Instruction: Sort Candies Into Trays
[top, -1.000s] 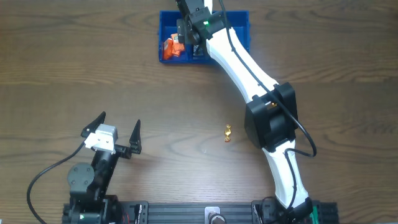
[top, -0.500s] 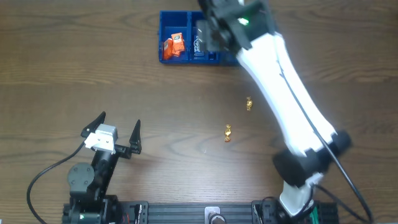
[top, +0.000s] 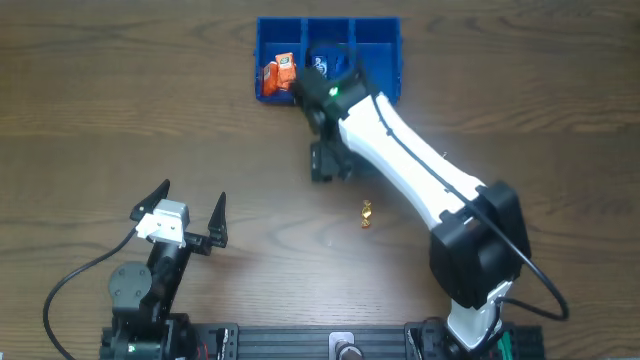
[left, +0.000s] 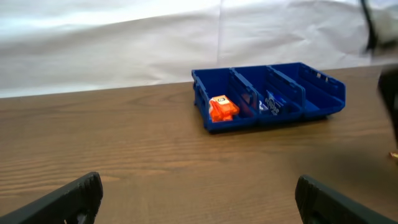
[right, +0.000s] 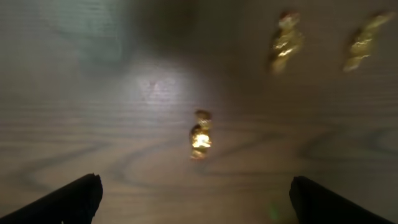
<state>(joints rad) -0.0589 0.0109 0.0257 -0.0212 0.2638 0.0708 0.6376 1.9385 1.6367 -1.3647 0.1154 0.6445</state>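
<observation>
Right claw (right: 194, 182) spread above gold candy (right: 200, 135), mid-frame in wrist view, on table (top: 100, 100); likely staged for pick. Left claw (top: 193, 191) spread, parked lower left, out of the way. Blue tray (top: 386, 50) top centre.

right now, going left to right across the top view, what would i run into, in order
left pincer → orange candies → right pincer → gold candy
</observation>
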